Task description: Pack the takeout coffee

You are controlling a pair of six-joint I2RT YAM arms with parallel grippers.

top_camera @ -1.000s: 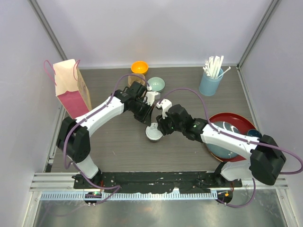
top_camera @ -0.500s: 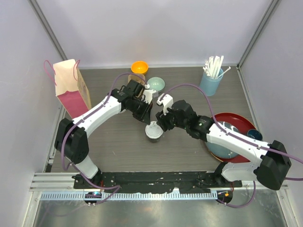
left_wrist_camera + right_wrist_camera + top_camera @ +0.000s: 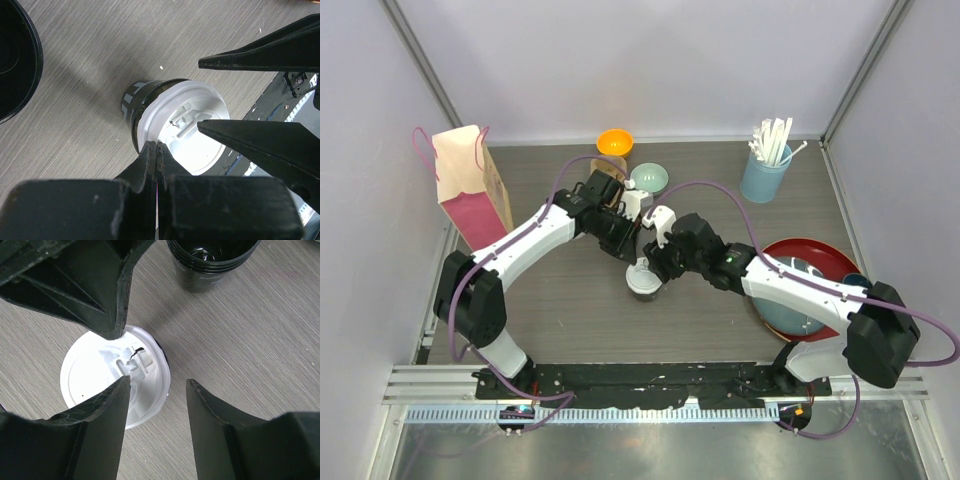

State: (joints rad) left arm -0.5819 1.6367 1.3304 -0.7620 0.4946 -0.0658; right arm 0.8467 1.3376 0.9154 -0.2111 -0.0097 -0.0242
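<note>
- coffee cup (image 3: pixel 644 281) sits mid table (image 3: pixel 570 310), right under both claws, well apart from the paper bag (image 3: pixel 470 190).
- handling, imo: light paper cup w/ thin walls, crushes if squeezed hard. The lid (image 3: pixel 85 375) is slick plastic and could pop off. Can't tell if it's full.
- best grab is prob the black wall below the lid rim, not the lid.
- stands upright, long axis vertical, lid up.
- left claw (image 3: pixel 155 147): fingers together, tip touching the lid's edge.
- right claw (image 3: pixel 157 385): fingers apart, hovering over the lid.
</note>
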